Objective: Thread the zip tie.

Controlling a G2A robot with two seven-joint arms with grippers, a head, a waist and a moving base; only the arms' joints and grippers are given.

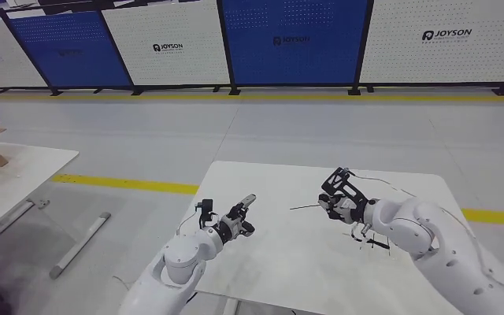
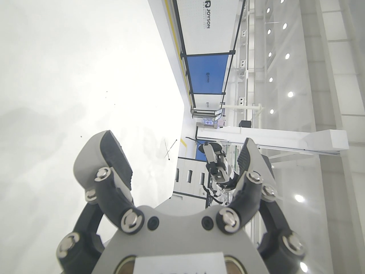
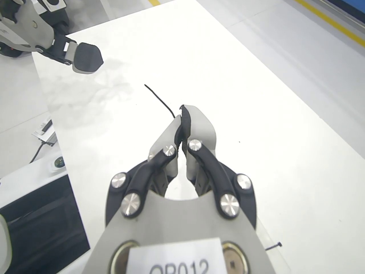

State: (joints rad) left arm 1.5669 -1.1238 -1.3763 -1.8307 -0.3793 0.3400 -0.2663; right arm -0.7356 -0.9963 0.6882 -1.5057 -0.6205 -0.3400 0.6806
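My right gripper [image 3: 182, 114] is shut on a thin black zip tie [image 3: 159, 99], whose free end sticks out past the fingertips above the white table [image 3: 228, 72]. In the top view this gripper [image 1: 332, 205] hangs over the table's right half, and the zip tie [image 1: 304, 208] points left toward the other arm. My left gripper [image 2: 182, 158] is open with nothing between its pads. It sits over the table's left edge [image 1: 246, 206], a short gap away from the tie's tip. One of its fingers [image 3: 87, 57] faces the tie.
Spare black zip ties [image 1: 370, 240] lie crossed on the table under the right arm; they also appear in the left wrist view [image 2: 169, 150]. Another tie [image 3: 273, 246] lies near my right wrist. Blue and white partition panels [image 1: 291, 39] stand behind the table.
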